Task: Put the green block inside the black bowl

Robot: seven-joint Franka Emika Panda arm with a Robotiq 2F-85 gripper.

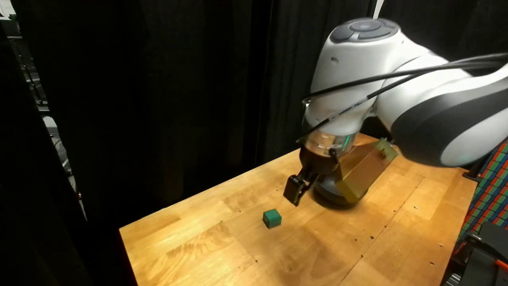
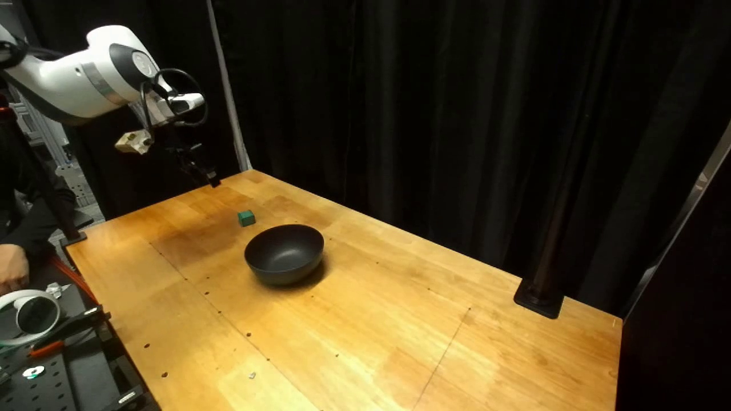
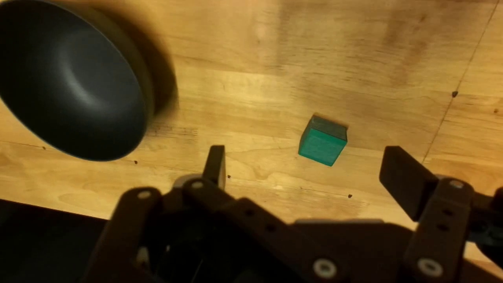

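On table: one green block, one black bowl.

From my station I have the white arm bent, its wrist pointing downward, and my gripper with its 2 fingers spread wide apart.

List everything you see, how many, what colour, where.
Table: one, tan, central.
Green block: one, green, on table.
Black bowl: one, black, on table.
Curtains: count unclear, black, behind table.
Posts: two, black, at table edges.
Round device: one, white and dark, beside table.
Patterned surface: one, red, green, blue, beside table.
Clutter: unclear count, mixed, beside table.
Person's hand: one, skin-toned, beside table.
Robot arm: one, white and grey, partly over table.
Gripper: one, black, open, over table.
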